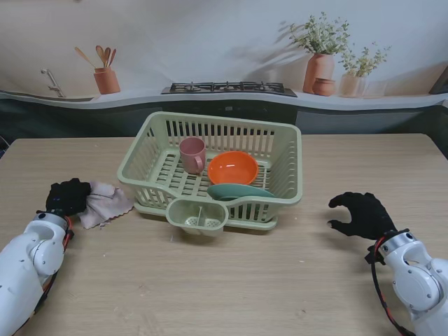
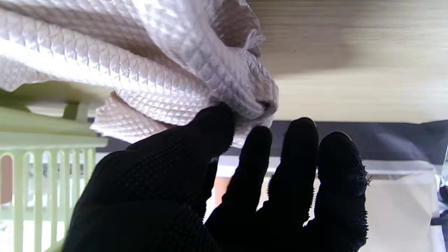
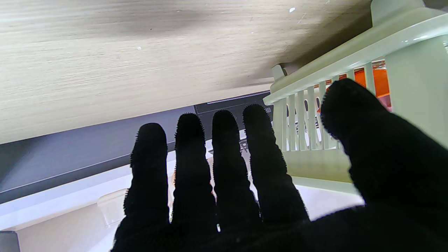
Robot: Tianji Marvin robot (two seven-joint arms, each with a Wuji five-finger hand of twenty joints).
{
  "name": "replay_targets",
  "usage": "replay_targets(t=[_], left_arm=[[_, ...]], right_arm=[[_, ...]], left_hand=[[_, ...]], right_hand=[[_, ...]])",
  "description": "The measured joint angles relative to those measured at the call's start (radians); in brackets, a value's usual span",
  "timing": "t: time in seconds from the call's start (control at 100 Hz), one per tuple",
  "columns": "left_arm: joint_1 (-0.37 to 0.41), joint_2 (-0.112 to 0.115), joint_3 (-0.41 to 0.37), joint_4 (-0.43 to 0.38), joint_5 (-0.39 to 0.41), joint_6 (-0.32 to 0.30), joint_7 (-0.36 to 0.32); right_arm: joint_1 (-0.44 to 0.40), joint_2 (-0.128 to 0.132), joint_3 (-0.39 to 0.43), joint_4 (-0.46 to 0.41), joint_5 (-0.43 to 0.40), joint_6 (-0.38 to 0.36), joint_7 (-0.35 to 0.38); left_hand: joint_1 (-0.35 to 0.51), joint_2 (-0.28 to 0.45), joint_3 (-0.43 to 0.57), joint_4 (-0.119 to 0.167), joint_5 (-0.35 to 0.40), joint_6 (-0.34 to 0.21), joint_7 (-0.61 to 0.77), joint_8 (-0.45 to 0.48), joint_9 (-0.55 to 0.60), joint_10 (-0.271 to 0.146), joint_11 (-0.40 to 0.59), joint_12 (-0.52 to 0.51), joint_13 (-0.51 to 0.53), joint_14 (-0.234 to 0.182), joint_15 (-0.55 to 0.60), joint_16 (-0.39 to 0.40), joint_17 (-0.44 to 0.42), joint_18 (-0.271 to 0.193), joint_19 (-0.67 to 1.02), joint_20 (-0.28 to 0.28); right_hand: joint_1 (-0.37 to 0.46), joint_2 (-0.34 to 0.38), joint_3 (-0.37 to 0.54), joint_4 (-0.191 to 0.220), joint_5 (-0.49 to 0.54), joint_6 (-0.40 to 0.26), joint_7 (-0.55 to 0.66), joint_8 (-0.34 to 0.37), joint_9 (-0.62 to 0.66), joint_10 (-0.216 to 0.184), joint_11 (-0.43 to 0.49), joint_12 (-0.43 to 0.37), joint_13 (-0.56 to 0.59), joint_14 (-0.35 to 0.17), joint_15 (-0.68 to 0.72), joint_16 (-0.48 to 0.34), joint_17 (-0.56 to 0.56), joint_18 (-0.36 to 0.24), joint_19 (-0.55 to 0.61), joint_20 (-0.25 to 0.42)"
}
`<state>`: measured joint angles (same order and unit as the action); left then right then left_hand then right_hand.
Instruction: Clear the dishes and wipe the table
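A pale green dish rack (image 1: 285, 150) stands mid-table and holds a pink cup (image 1: 192, 154), an orange bowl (image 1: 232, 167) and a teal plate (image 1: 238, 191). At the table's left a pinkish-white quilted cloth (image 1: 105, 201) lies bunched beside the rack. My left hand (image 1: 67, 197) rests on the cloth's left edge, and in the left wrist view the cloth (image 2: 168, 77) is at the fingertips of the open hand. My right hand (image 1: 360, 213) hovers open over bare wood to the right of the rack, fingers spread and curled, holding nothing. The right wrist view shows the rack's wall (image 3: 315, 115).
The rack has a small cutlery cup (image 1: 198, 217) on its near side. Behind the table's far edge runs a counter with a stove (image 1: 229, 88), a utensil pot (image 1: 106, 78) and potted plants (image 1: 320, 63). Bare wooden tabletop (image 1: 231, 287) lies nearer to me.
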<state>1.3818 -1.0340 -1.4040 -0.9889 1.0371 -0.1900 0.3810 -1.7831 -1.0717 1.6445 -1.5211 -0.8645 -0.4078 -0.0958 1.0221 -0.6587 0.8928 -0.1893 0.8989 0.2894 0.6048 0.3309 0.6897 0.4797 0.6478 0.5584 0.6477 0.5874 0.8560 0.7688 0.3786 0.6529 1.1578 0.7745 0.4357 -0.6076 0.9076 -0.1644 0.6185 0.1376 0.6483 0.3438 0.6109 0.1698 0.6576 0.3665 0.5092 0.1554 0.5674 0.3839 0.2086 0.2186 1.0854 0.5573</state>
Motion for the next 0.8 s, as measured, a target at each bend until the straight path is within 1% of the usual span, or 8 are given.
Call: replay_targets(t=[0.12,0.18,0.24,0.29,0.45,0.58,0.7,0.8], left_arm=[[0.021,0.001,-0.023,-0.019,0.013,-0.043,-0.002],[0.028,0.001,-0.036,-0.022,0.029,-0.070,0.008],[0.040,0.001,-0.056,-0.038,0.036,-0.086,0.009],[0.050,0.001,-0.071,-0.056,0.038,-0.093,0.008],[0.065,0.002,-0.098,-0.087,0.044,-0.133,0.010],[0.079,0.001,-0.125,-0.109,0.052,-0.158,0.020],[0.101,-0.003,-0.158,-0.137,0.042,-0.179,0.024],[0.129,-0.011,-0.196,-0.172,0.011,-0.201,0.017]], right_arm=[[-0.001,0.000,0.001,0.000,0.001,0.000,-0.004],[-0.002,0.000,0.001,0.000,0.002,0.000,-0.005],[-0.003,0.000,0.001,0.000,0.002,-0.001,-0.006],[-0.003,0.000,0.002,0.000,0.003,-0.002,-0.006],[-0.003,-0.001,0.002,0.000,0.006,-0.003,-0.006],[-0.003,-0.001,0.002,0.001,0.007,-0.005,-0.005],[-0.002,-0.001,0.002,0.001,0.011,-0.007,-0.004],[-0.002,-0.001,0.001,0.001,0.012,-0.007,-0.001]], left_hand=[[-0.085,0.004,0.036,0.001,-0.034,0.002,-0.081,0.017,-0.080,-0.038,0.011,-0.062,-0.092,0.000,-0.054,-0.026,-0.126,-0.001,-0.081,0.000],[-0.134,0.004,0.063,0.003,-0.062,-0.008,-0.105,0.027,-0.119,-0.049,0.011,-0.069,-0.127,-0.002,-0.076,-0.037,-0.176,-0.001,-0.110,-0.036],[-0.180,0.004,0.096,0.051,-0.086,-0.004,-0.137,0.027,-0.167,-0.056,0.003,-0.081,-0.187,-0.015,-0.112,-0.054,-0.233,-0.001,-0.133,-0.091],[-0.196,0.005,0.107,0.063,-0.115,-0.002,-0.148,0.022,-0.203,-0.066,-0.010,-0.093,-0.224,-0.021,-0.158,-0.071,-0.271,-0.001,-0.150,-0.134],[-0.245,0.005,0.108,0.062,-0.190,0.007,-0.208,-0.020,-0.318,-0.096,-0.053,-0.111,-0.357,-0.067,-0.249,-0.116,-0.358,-0.015,-0.219,-0.224],[-0.256,0.005,0.108,0.062,-0.232,0.018,-0.243,-0.060,-0.377,-0.108,-0.066,-0.127,-0.422,-0.090,-0.312,-0.143,-0.397,-0.041,-0.257,-0.274],[-0.256,0.005,0.108,0.062,-0.239,0.018,-0.284,-0.089,-0.404,-0.124,-0.084,-0.132,-0.466,-0.130,-0.361,-0.173,-0.422,-0.138,-0.270,-0.303],[-0.262,0.005,0.108,0.062,-0.251,0.017,-0.292,-0.093,-0.425,-0.131,-0.090,-0.142,-0.469,-0.140,-0.373,-0.180,-0.433,-0.151,-0.281,-0.315]], right_hand=[[0.000,0.000,0.000,0.000,0.000,0.000,0.000,0.000,0.000,0.000,0.000,0.000,0.000,0.000,0.000,0.000,0.000,0.000,0.000,0.000],[0.000,0.000,0.000,0.000,0.000,0.000,0.000,0.000,0.000,0.000,0.000,0.000,0.000,0.000,0.000,0.000,0.000,0.000,0.000,0.000],[0.000,0.000,0.000,0.000,0.000,0.000,0.000,0.000,0.000,0.000,0.000,0.000,0.000,0.000,0.000,0.000,0.000,0.000,0.000,0.000],[0.000,0.000,0.000,0.000,0.000,0.000,0.000,0.000,0.000,0.000,0.000,0.000,0.000,0.000,0.000,0.000,0.000,0.000,0.000,0.000],[0.000,0.000,0.000,0.000,0.000,0.000,-0.002,0.000,0.000,0.000,0.000,0.000,0.000,0.000,0.000,0.000,0.000,0.000,0.000,0.000],[0.000,0.000,0.000,0.000,0.000,0.000,-0.004,0.000,0.000,0.000,0.000,0.000,0.000,0.000,0.000,0.000,0.000,0.000,0.000,0.000],[0.000,0.000,0.000,0.000,0.000,0.000,-0.004,0.000,0.000,0.000,0.000,0.000,0.000,0.000,0.000,0.000,0.000,0.000,0.000,0.000],[0.000,0.000,0.000,0.000,0.000,0.000,-0.004,0.000,0.000,0.000,0.000,0.000,0.000,0.000,0.000,0.000,0.000,0.000,0.000,0.000]])
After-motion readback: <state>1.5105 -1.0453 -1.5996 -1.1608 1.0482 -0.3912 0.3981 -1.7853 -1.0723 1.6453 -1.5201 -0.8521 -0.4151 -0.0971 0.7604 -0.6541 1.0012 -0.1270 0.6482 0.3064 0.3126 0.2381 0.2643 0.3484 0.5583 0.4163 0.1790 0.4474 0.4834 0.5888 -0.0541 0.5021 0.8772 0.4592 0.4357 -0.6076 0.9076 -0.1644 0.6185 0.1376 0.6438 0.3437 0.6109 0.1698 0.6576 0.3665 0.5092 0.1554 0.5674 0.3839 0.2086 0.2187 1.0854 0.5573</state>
